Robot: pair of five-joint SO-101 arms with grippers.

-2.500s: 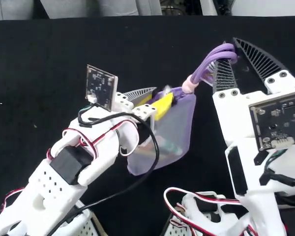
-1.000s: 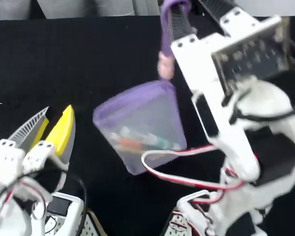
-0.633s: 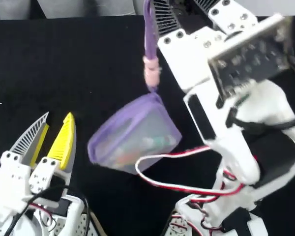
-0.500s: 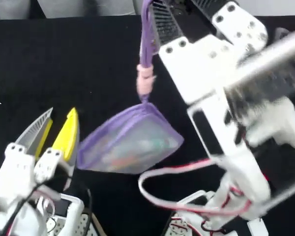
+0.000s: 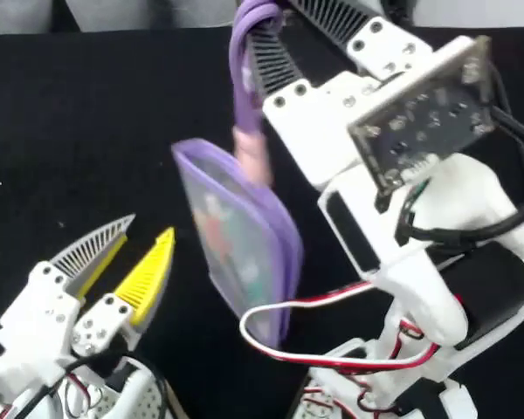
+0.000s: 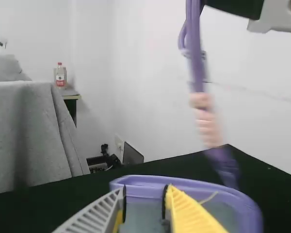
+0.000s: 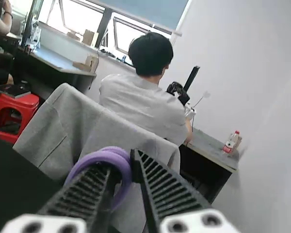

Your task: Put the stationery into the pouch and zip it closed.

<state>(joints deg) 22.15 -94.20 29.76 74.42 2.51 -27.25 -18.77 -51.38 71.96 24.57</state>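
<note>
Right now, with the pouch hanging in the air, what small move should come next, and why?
Probably bring the pouch to the left gripper to take hold of. It hangs tilted from its strap, pinched in the right gripper, while the open left gripper sits apart from it. A second hold should steady it for work on the zipper.

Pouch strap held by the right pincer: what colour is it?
Purple strap, with a pink piece below it; the high view shows it best.

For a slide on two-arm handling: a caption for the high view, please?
Right end effector holds the purple pouch by its strap over the black table; left end effector open alongside.
</note>
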